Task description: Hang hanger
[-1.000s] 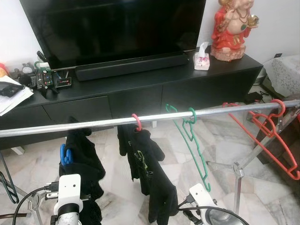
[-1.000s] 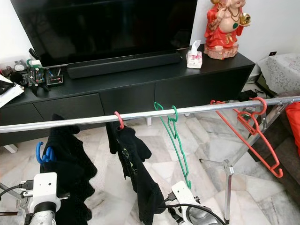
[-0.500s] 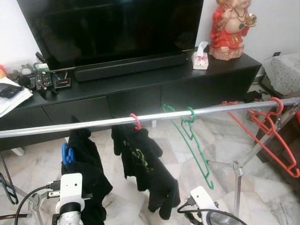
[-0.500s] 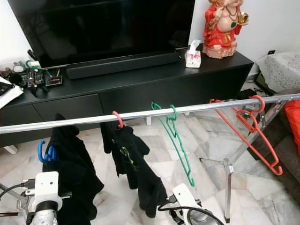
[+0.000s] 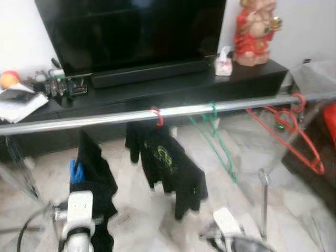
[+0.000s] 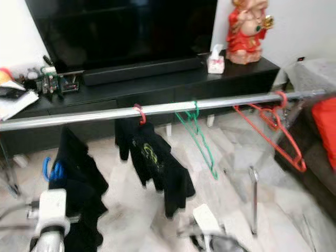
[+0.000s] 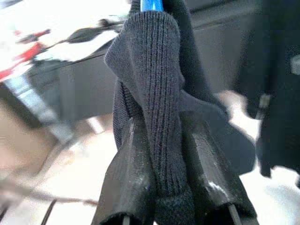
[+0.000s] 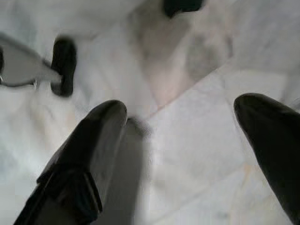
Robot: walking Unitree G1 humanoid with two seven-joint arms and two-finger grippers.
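My left gripper [image 7: 166, 197] is shut on a black knitted garment [image 7: 157, 93] that hangs from a blue hanger [image 7: 151, 4]. From the head camera, this blue hanger [image 5: 76, 171] and its dark garment [image 5: 97, 170] hang below the silver rail [image 5: 105, 119], just above my left wrist [image 5: 79, 210]. On the rail hang a pink hanger [image 5: 156, 116] with a black T-shirt [image 5: 168, 168], an empty green hanger [image 5: 218, 142] and red hangers [image 5: 291, 131]. My right gripper [image 8: 180, 140] is open over the marble floor, holding nothing.
Behind the rail stands a black TV cabinet [image 5: 157, 97] with a large TV [image 5: 131, 31], a red statue [image 5: 254, 31], a tissue box [image 5: 223, 65] and papers [image 5: 18, 102]. The rack's leg [image 5: 262, 205] stands at the right. A red cushion [image 6: 325, 126] lies far right.
The whole picture has shifted and blurred, so the camera moved. The black T-shirt has swung to the right under its pink hanger. The blue hanger stays low in my left gripper.
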